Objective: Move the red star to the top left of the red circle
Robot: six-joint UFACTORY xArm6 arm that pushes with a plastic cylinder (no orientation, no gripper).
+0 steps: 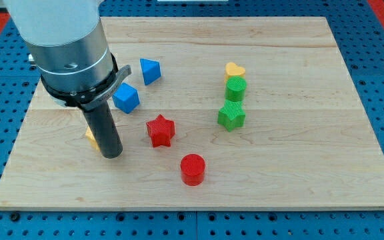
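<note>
The red star (160, 130) lies near the middle of the wooden board. The red circle (193, 169) lies below and to the right of it, a short gap apart, so the star is up-left of the circle. My tip (113, 155) rests on the board to the left of the red star, about a block's width away. It stands right against a yellow block (91, 138) that the rod mostly hides.
A blue cube (126, 99) and a blue triangular block (150, 71) lie above the star. A yellow heart (235, 69), a green cylinder (235, 88) and a green star (231, 115) form a column at the right. The wooden board (299, 167) sits on a blue pegboard.
</note>
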